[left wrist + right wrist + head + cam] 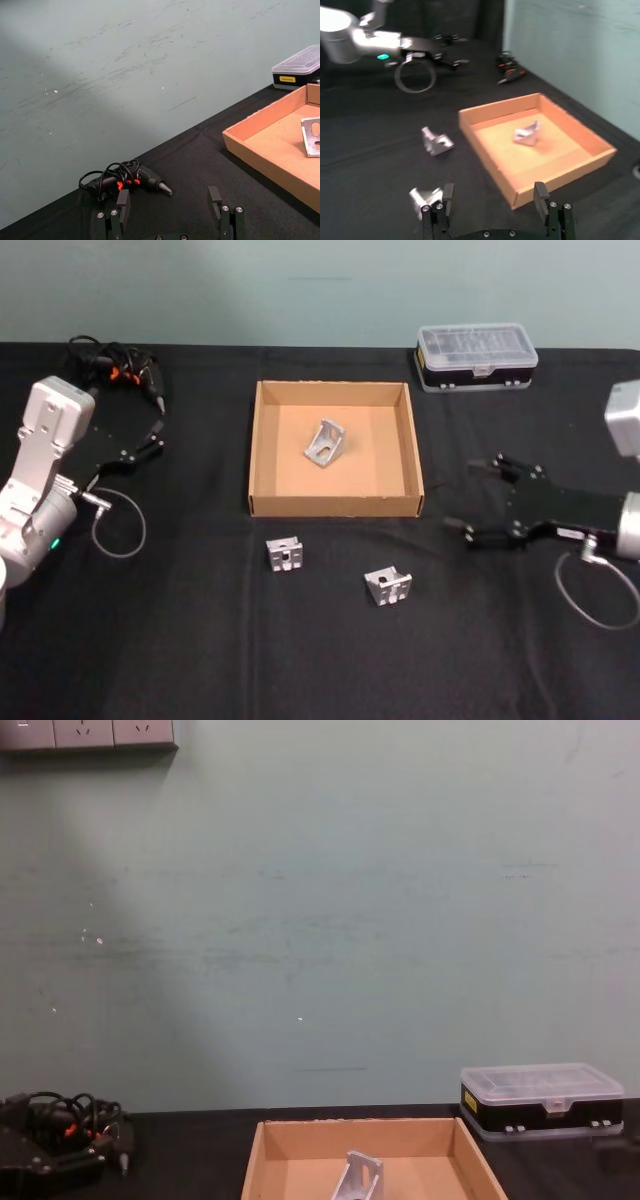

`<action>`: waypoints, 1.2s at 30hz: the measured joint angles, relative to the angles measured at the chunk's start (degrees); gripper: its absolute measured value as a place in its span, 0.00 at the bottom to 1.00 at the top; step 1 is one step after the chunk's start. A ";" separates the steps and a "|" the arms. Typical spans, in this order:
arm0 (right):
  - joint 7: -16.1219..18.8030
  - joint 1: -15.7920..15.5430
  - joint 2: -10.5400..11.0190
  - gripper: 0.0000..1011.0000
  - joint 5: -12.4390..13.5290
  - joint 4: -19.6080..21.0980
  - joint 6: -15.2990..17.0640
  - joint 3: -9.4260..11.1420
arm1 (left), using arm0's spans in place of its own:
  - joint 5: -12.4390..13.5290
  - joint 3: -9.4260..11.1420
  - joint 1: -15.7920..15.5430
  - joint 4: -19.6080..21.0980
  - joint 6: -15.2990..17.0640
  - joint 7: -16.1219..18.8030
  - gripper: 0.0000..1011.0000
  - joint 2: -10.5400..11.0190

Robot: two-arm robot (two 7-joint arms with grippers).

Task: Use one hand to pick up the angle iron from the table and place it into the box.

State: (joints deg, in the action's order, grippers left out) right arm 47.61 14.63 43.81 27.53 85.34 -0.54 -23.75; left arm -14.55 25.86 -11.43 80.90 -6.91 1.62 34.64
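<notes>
The tan cardboard box [335, 505] stands mid-table, and one silver angle iron [327, 444] lies inside it. Two more lie on the black table [200, 640] in front of the box: an angle iron [285, 554] to the left and an angle iron [388, 586] to the right. My right gripper [462, 498] hovers open and empty just right of the box's front corner. In the right wrist view its fingers [448, 196] frame the box [490, 107], with the nearer angle iron [425, 196] beside them. My left gripper [158, 426] stays open at the far left.
A clear-lidded plastic case [476, 355] sits behind the box to the right. A black glue gun with tangled cable [120, 368] lies at the back left, near the left gripper. Cable loops hang from both wrists. The wall stands close behind the table.
</notes>
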 joint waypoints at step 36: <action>4.69 3.22 -0.23 0.99 -7.86 -4.27 -14.71 -9.88 | 0.00 0.00 0.00 0.00 0.00 0.00 1.00 0.00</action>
State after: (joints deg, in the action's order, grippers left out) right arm 52.30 17.86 43.58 19.67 81.07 -15.25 -33.63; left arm -14.55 25.86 -11.43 80.90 -6.91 1.62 34.65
